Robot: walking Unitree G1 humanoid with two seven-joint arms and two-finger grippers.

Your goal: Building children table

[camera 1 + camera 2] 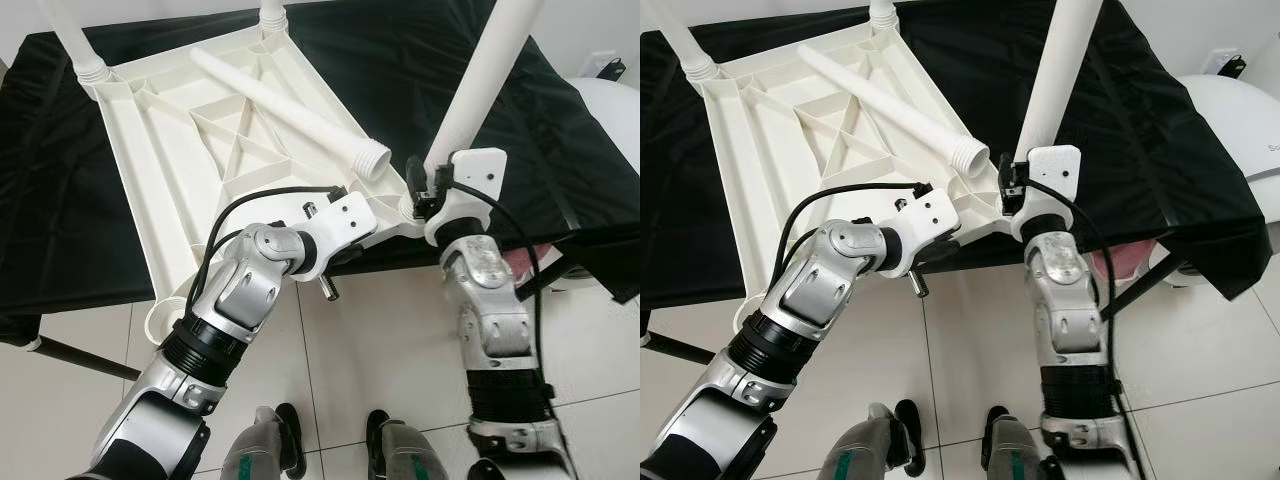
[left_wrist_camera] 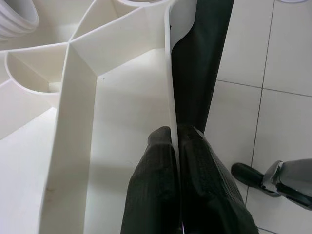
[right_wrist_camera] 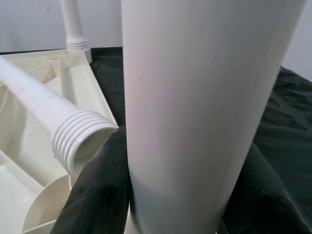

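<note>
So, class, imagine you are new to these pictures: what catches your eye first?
A white tabletop lies upside down on a black cloth, with a loose leg lying across it. The right gripper clasps an upright leg at the near corner, while the left gripper pinches the tabletop's rim.

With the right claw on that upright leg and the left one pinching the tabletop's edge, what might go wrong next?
1. The upright leg leans while the right claw grips it low; it may cross-thread in its corner socket.
2. The left claw pinches only the thin rim of the tabletop, which overhangs the black cloth; it might slip or tip.
3. The loose leg could roll off.
</note>
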